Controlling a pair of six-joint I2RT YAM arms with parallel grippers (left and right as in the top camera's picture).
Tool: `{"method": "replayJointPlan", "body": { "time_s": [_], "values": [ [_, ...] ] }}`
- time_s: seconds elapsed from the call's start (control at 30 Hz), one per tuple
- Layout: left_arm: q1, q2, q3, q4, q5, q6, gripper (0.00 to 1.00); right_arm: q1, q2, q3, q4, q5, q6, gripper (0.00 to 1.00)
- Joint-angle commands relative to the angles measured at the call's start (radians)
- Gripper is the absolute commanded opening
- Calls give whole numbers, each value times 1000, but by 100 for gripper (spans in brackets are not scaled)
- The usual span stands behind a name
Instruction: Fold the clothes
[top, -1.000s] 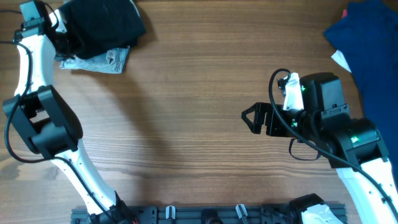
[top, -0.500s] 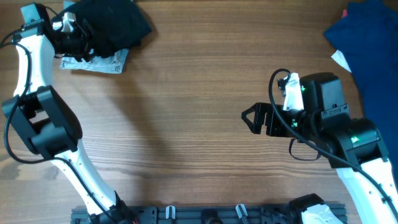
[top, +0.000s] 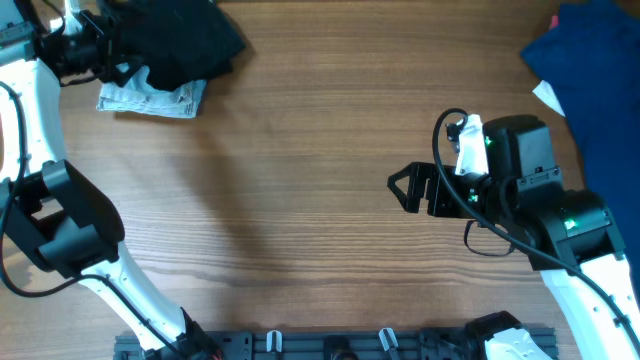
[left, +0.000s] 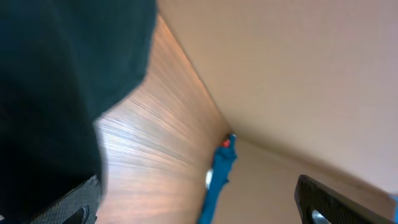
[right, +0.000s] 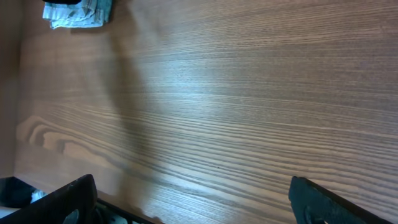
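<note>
A black garment (top: 185, 40) lies bunched at the table's far left corner, partly over a folded grey-white garment (top: 150, 98). My left gripper (top: 122, 55) hovers above the black garment's left edge, open and holding nothing. In the left wrist view the black garment (left: 62, 68) fills the left side, and the left gripper (left: 196, 208) has wood, the far-off blue clothes and a pale wall in view between its fingertips (left: 74, 202). A pile of blue clothes (top: 590, 70) lies at the far right. My right gripper (top: 405, 190) hovers open over bare wood, empty in its own view too (right: 196, 205).
The wooden table (top: 300, 200) has a black rail (top: 330, 345) along its near edge. The folded grey-white garment (right: 78, 11) shows at the top left of the right wrist view. The blue clothes (left: 221, 168) appear far off in the left wrist view.
My left gripper has opened, let go of the black garment and risen well above the table. The garment has settled a little to the right. The right arm has not moved.
</note>
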Motion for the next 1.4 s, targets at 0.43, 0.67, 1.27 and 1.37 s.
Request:
{"method": "replayJointPlan", "body": {
  "time_s": [0.43,0.67,1.27,1.37],
  "values": [
    [156,-8,13,196,-166,-212,100,2,4,-1,9,-12,-22,100],
    [147,55,13,239,-393,-85,99,2,24,-1,20,-18,-18,100],
    [56,262,13,478,-533,-294,92,2,97,-1,14,-34,-21,100],
    [41,264,13,475,-518,-326,86,2,114,-1,14,-34,-21,100]
  ]
}}
